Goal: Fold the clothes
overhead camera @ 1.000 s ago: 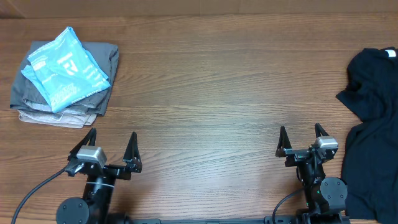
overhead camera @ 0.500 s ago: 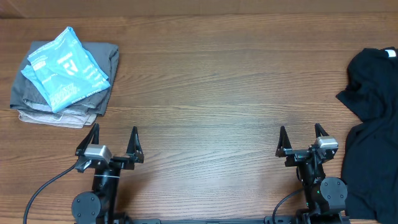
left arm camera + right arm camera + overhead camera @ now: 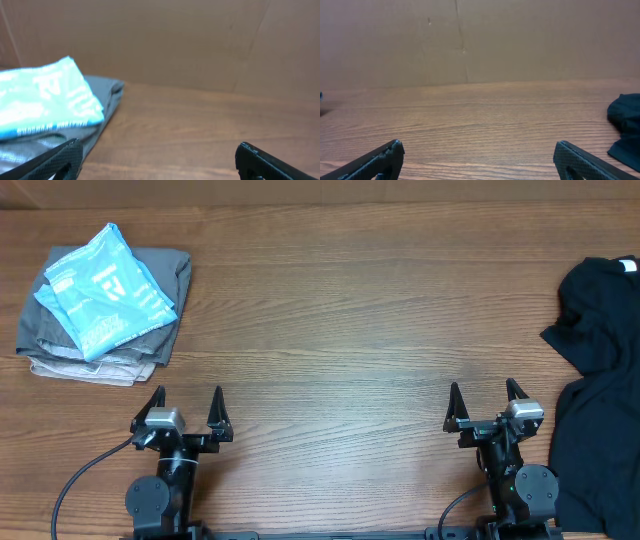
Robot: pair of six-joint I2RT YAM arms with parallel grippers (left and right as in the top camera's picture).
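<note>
Blue T-shirt: one. Grey stack: one. Black heap: one. Two: left hand, right hand.

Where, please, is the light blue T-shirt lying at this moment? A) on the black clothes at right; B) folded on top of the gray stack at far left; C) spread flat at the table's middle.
B: the overhead view shows the light blue T-shirt folded atop the gray stack, far left.

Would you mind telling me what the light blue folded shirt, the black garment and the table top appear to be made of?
Light blue shirt: soft knit fabric, probably cotton, matte, with printed white lettering and gentle creases. Black garment: limp matte cloth, crumpled in folds; fibre unclear. Table: wood or wood-look laminate, with brown grain lines and a faint sheen.
</note>
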